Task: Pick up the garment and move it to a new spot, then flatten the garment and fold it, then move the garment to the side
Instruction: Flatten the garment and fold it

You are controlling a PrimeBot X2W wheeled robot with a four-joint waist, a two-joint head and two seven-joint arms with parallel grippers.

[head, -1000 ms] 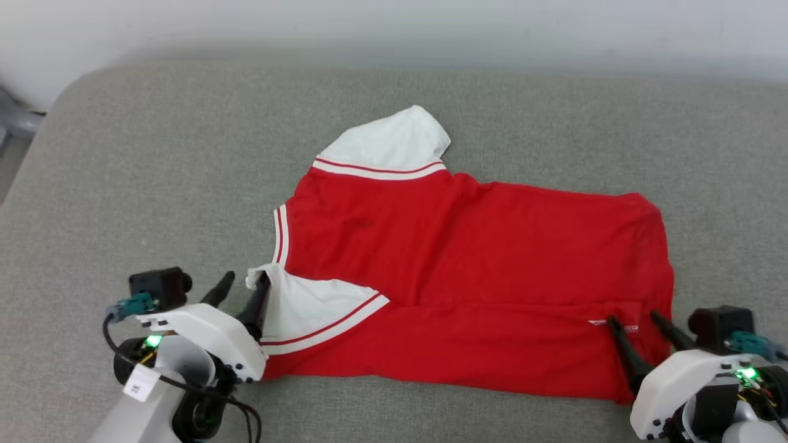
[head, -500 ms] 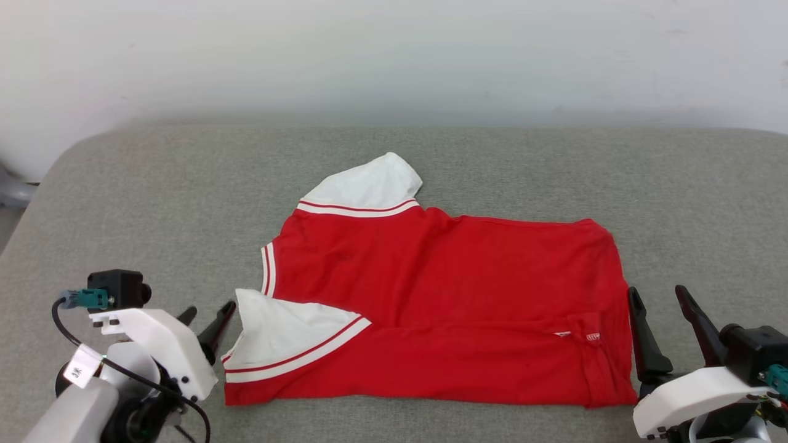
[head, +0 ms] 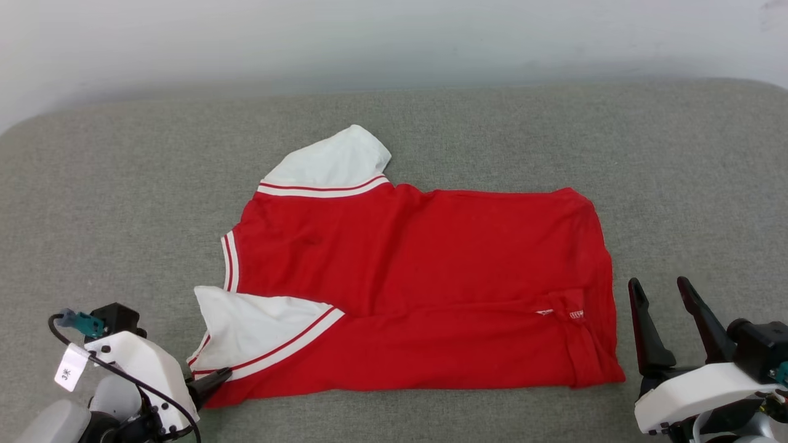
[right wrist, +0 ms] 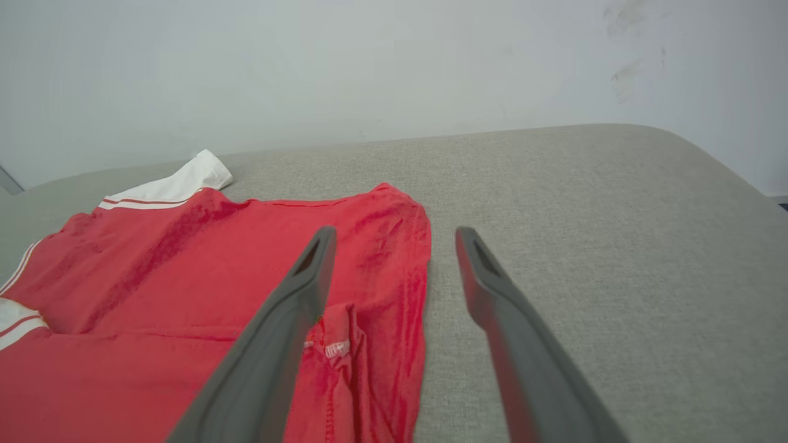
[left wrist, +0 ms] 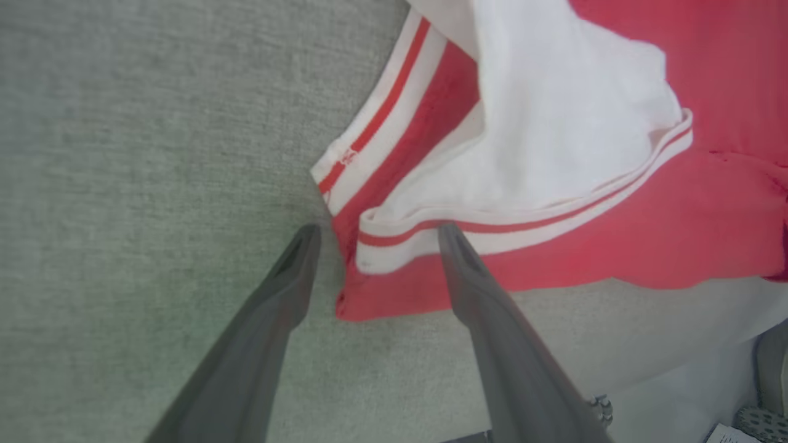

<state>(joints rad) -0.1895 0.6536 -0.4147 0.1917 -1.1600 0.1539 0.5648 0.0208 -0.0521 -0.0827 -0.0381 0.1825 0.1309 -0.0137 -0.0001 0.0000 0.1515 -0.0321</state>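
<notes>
Left fingers and right fingers are spread wide; nothing is gripped.
The left pair is poised at the white sleeve of the red garment, laid folded on the grey cushion; the right pair is held beside its right edge.

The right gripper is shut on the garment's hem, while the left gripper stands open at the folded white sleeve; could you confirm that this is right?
Not quite. In the right wrist view the right gripper is open, its fingers apart and holding nothing, beside the hem edge of the garment on the grey cushion. The left gripper does stand open at the folded white sleeve.
</notes>
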